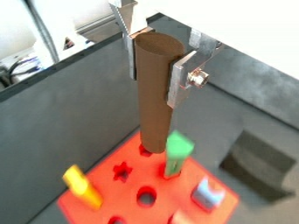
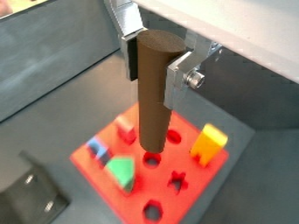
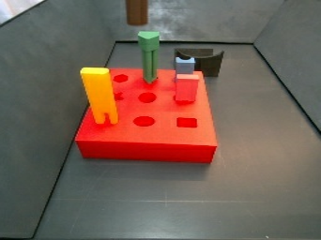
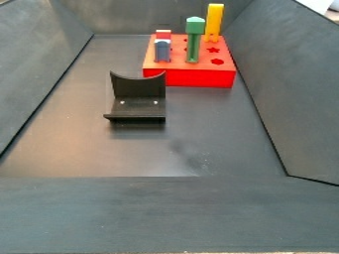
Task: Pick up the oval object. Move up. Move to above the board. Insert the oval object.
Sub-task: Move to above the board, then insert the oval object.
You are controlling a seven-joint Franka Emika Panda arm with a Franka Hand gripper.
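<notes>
End effector (image 1: 156, 63): two flat silver finger plates with dark pads, clamped on the upper end of the oval object; seen in both wrist views, raised above the board. In a side view only the peg's lower end shows at the top edge of the picture.

Oval object (image 1: 153, 92): tall dark-brown peg with rounded sides, held upright between the fingers (image 2: 179, 76). Its lower end hangs over the board's top face, over the holes between the green peg and the far row; clear of the board in a side view (image 3: 137, 10), not inserted.

Board (image 3: 145, 139): thick square bright-red block with shaped holes in its top, resting on the dark floor of the enclosure. Also seen from the wrist (image 2: 198, 191) and from the far side (image 4: 205, 75).

Yellow peg (image 3: 98, 95): notched foot, upright at a board corner.

Green peg (image 3: 149, 55): pointed top, upright in the board.

Red peg and pale blue peg (image 3: 185, 79): upright in the board, beside the green peg.

Fixture (image 4: 137, 97): dark L-shaped bracket on a base plate, on the floor near the board, not touching it.
</notes>
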